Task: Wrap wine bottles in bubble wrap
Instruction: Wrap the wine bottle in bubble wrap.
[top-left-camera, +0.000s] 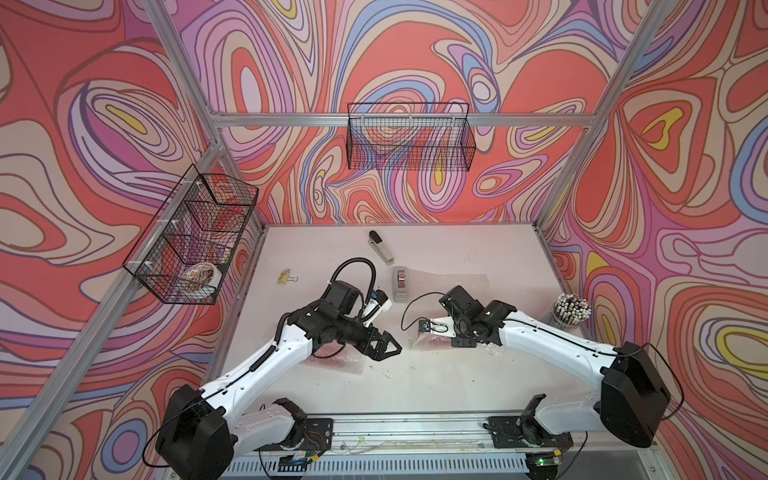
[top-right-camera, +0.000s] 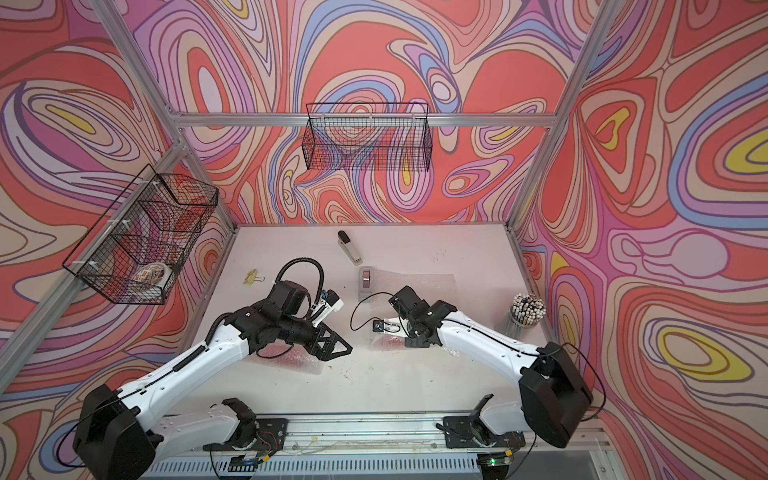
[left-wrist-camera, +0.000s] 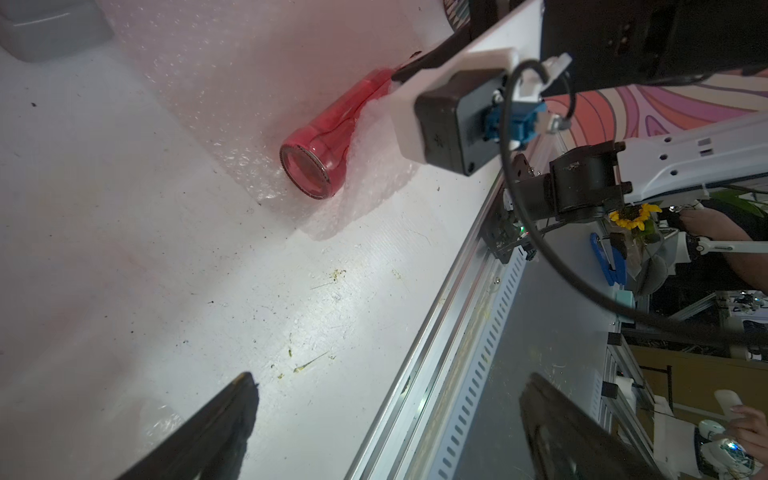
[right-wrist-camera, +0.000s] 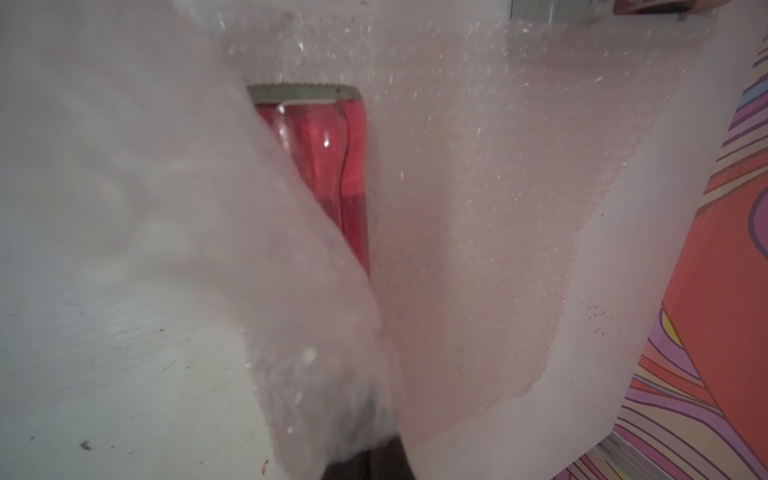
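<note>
Left pincer (top-left-camera: 392, 345) wide apart, empty, over the desk (top-left-camera: 457, 374). Right pincer (right-wrist-camera: 362, 460) clamped on a raised fold of bubble wrap (right-wrist-camera: 257, 249). The fold hides its tips and half the wine bottle (left-wrist-camera: 328, 133) lying on the sheet. I cannot make out the bottle's cap.

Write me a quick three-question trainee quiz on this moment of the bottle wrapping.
1. True or false: the left hand is open and holds nothing.
2. The bottle is: A standing upright; B lying on wrap; C held in the air.
3. Fill in: the right hand is shut on the ____.
Key: 1 true; 2 B; 3 wrap.
</note>
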